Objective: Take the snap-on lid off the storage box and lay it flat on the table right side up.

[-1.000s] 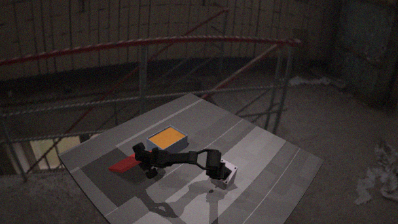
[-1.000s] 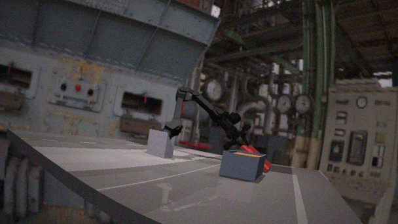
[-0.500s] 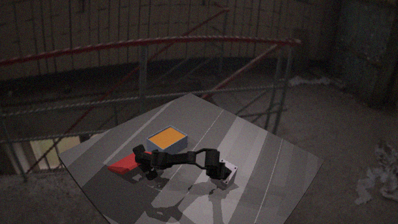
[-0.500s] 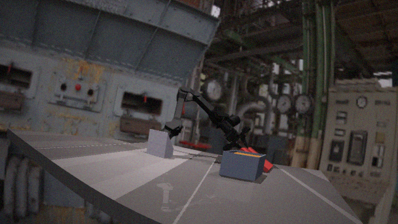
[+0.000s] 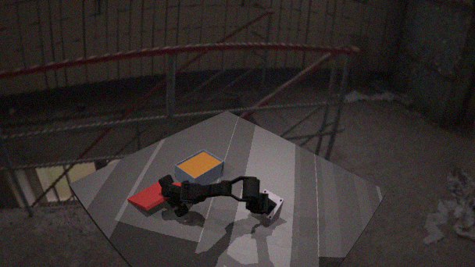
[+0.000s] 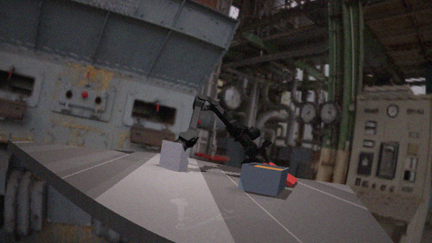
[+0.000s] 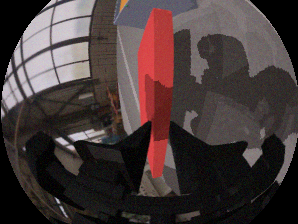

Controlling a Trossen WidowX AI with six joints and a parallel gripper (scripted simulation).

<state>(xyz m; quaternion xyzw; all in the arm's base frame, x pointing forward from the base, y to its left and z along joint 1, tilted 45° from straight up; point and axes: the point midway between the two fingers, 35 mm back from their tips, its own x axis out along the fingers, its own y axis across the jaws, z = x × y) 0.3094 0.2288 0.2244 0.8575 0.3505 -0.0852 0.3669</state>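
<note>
My fingers [image 5: 172, 195] [image 6: 261, 158] closed on red snap-on lid [image 5: 148, 197] [image 6: 291, 180] [image 7: 159, 75], tilted, off box. Top view: blue-gray storage box [image 5: 200, 167] [image 6: 263, 179] [image 7: 154, 6], open, orange inside, at approx. 1 o'clock from lid, near. Gray striped tabletop [image 5: 273, 156] [image 6: 170, 209] [image 7: 127, 75]; bare surface w/ room toward 2 o'clock of box; table edge past lid at 8 o'clock. Dim industrial rm., red-topped railing [image 5: 234, 47] beyond at 12. White block [image 5: 276, 199] [image 6: 173, 156] under arm base, approx. 4 o'clock from box.

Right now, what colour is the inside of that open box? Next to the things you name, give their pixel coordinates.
Orange, inside the blue-grey storage box [image 5: 199, 180] [image 6: 263, 180]; the top view shows it best.
</note>
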